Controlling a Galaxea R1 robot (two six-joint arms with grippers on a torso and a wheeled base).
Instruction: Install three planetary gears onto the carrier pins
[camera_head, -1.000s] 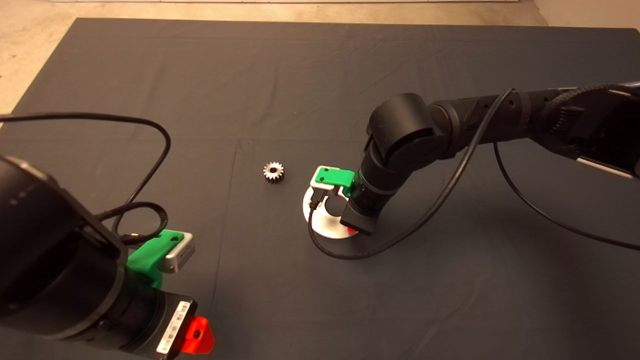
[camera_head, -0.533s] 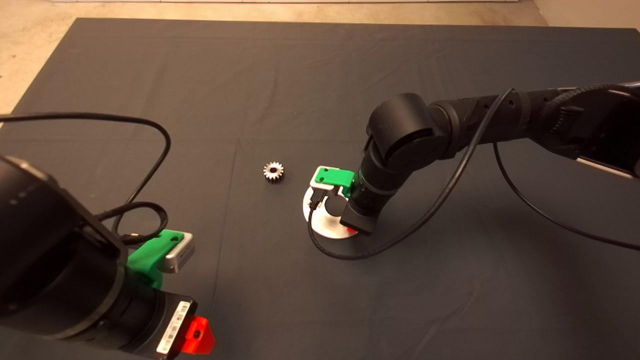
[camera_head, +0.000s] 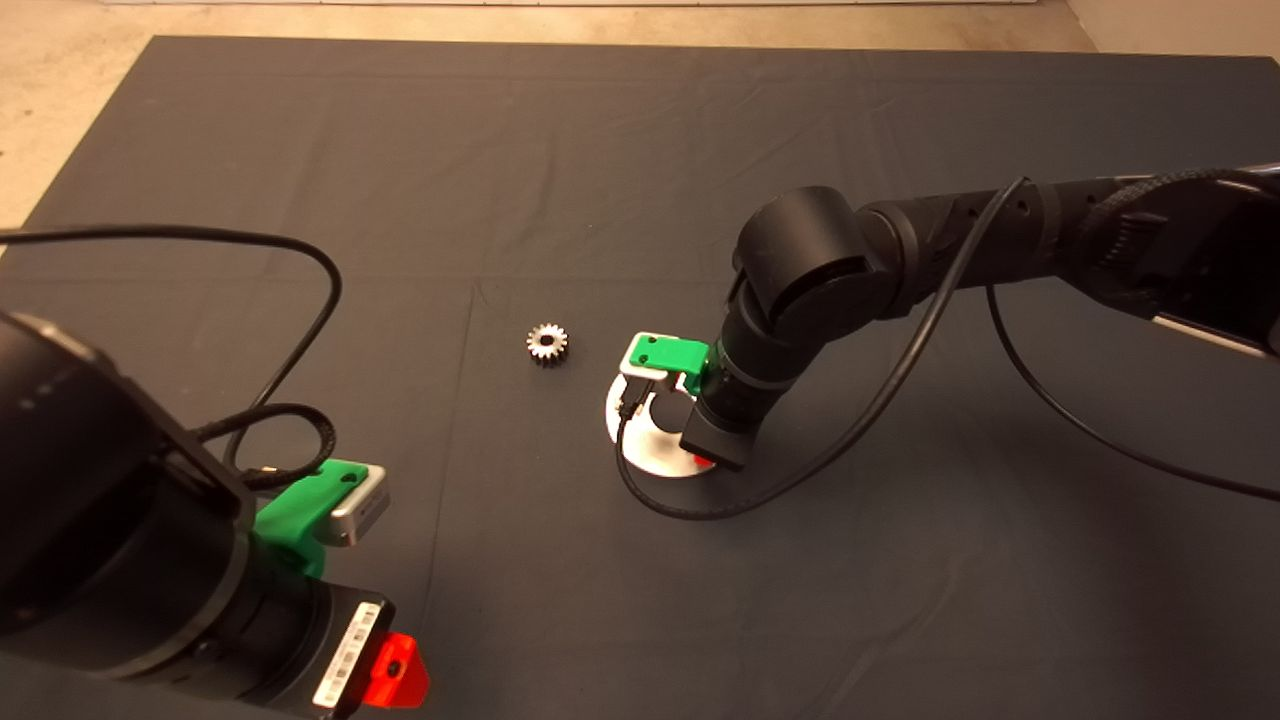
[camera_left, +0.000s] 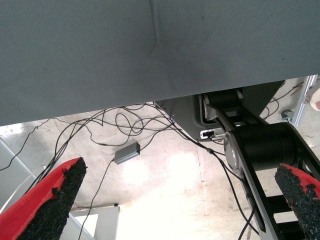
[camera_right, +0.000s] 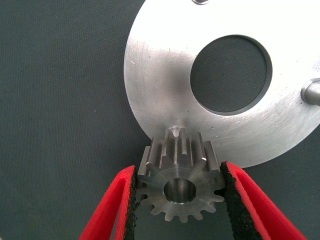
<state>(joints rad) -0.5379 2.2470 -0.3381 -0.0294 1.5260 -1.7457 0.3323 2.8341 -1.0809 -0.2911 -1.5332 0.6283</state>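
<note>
Pinching a gear (camera_right: 181, 186) between its pads, the right gripper (camera_right: 179, 200) hovers over the disc's (camera_right: 160, 85) rim.

Dark mat (camera_head: 600, 150), pale concrete floor (camera_head: 60, 60)

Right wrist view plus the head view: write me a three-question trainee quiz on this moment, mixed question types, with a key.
1. True or false: the right end effector holds a gear between its fingers above the rim of the carrier disc.
2. Multiple choice: where does the loose gear lie in the head view?
A. on the disc
B. on the mat, apart from the disc, on the left arm's side
C. in the left end effector
3. Fill in: the two carrier pins visible in the right wrist view carry ___ gears.

Key: 1 true; 2 B; 3 no
</note>
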